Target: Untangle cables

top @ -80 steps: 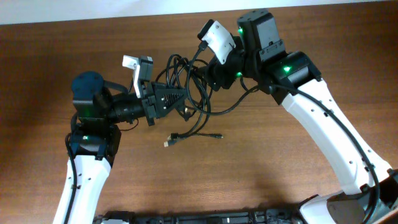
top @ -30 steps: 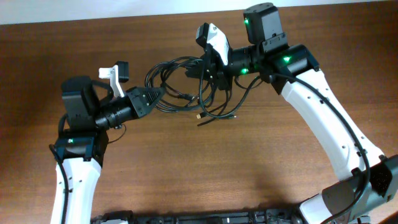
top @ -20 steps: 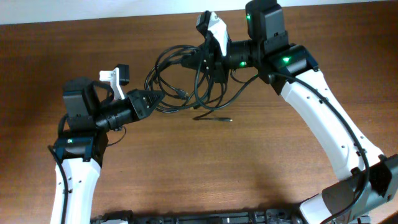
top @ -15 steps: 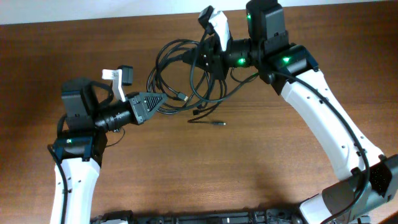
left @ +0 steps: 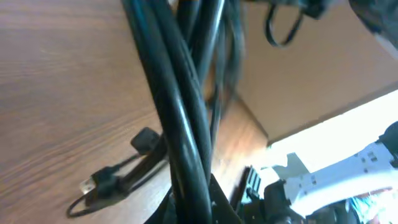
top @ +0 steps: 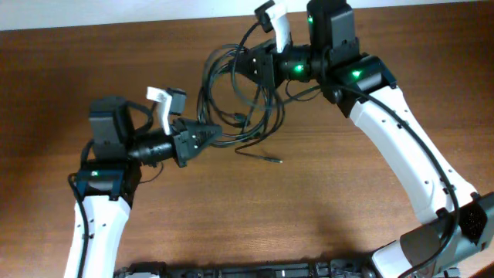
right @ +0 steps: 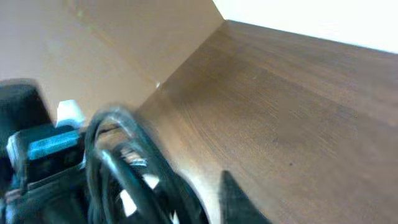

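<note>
Overhead view: wooden table; tangled black cables near its far edge, centre. The left gripper is clamped on the cables. The right gripper sits among the loops; whether it grips cannot be told. One plug end hangs above the table.

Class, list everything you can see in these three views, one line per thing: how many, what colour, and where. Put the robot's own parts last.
cables: several, exact count unclear, black, one tangled bundle strung above the table between the two pincers
plugs: at least two, black, one metal-tipped, hanging in the air above the table
table: one, brown wood, under everything
backdrop: one, white, beyond the table's far edge
left arm: one, white and black, near left
right arm: one, white and black, right side
left pincer: one, black, shut on the cables
right pincer: one, black, at the bundle's far side, state unclear
</note>
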`<state>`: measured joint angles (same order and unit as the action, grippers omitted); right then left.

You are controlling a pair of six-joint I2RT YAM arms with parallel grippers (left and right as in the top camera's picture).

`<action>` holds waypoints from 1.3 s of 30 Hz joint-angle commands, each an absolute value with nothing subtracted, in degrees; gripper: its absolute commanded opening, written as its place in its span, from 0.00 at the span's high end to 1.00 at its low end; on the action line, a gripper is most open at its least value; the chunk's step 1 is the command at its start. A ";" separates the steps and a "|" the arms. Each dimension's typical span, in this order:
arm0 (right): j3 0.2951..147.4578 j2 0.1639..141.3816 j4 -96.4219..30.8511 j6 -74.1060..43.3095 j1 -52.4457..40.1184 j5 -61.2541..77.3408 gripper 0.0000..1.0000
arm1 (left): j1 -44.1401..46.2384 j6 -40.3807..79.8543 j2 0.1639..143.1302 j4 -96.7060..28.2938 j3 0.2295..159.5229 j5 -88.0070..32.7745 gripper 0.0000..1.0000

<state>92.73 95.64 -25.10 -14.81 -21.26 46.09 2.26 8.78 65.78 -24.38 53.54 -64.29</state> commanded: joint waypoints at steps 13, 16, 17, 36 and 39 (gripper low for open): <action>93.32 94.56 -30.24 -17.45 -20.49 33.98 0.45 | 5.50 5.32 65.60 -12.47 53.58 -82.83 1.00; 93.32 94.56 -32.67 -17.45 -20.49 28.27 0.45 | 5.50 5.32 65.60 -12.47 53.58 -82.96 1.00; 93.32 94.56 -33.47 -17.45 -20.49 26.26 0.45 | 5.48 5.32 65.60 -12.45 53.58 -82.96 1.00; 93.32 94.56 -50.11 -17.45 -6.17 16.86 0.45 | 5.48 15.03 65.60 -12.43 53.58 -68.05 1.00; 93.32 94.56 -52.40 -17.43 -3.46 16.84 0.45 | 5.48 17.37 65.60 -12.32 53.58 -64.49 1.00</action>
